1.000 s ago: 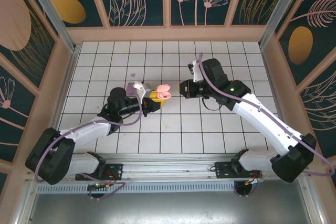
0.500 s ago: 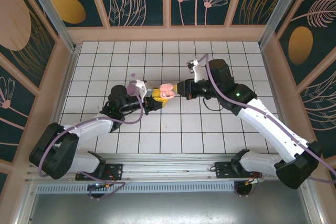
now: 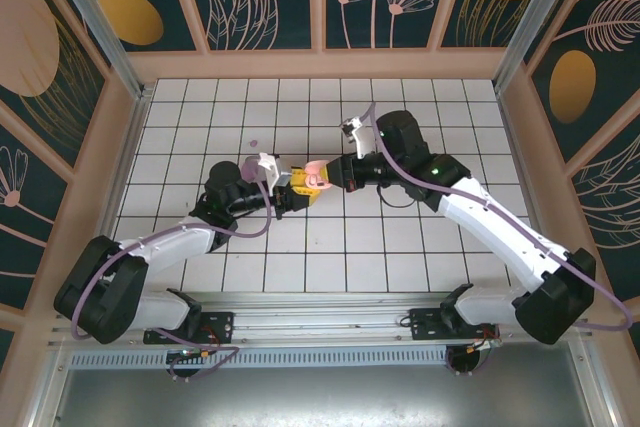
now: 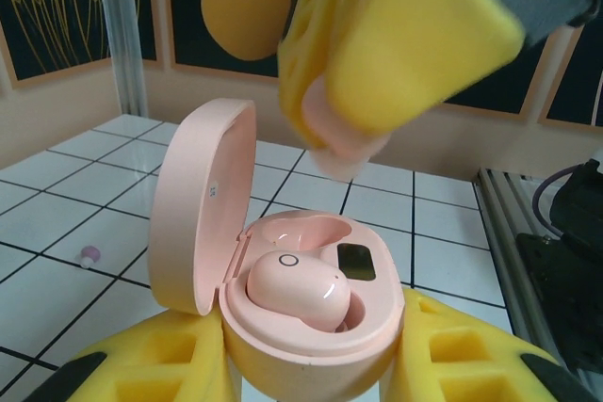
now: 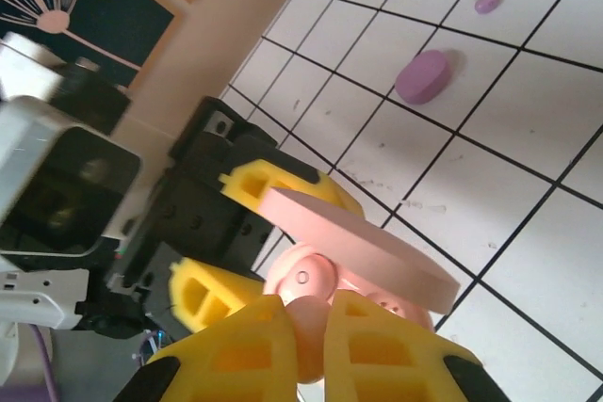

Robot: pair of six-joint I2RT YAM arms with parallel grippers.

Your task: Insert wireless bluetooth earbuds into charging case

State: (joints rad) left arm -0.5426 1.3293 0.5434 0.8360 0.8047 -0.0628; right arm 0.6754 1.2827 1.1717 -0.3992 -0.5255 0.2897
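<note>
The left end effector (image 4: 316, 376) clamps the open pink case (image 4: 200, 202). The right end effector (image 5: 303, 329) pinches a pink earbud (image 4: 347, 144) just above it.

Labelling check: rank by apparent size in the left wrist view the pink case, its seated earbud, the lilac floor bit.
1. pink case
2. seated earbud
3. lilac bit, farther off, so true size versus the earbud is unsure
</note>
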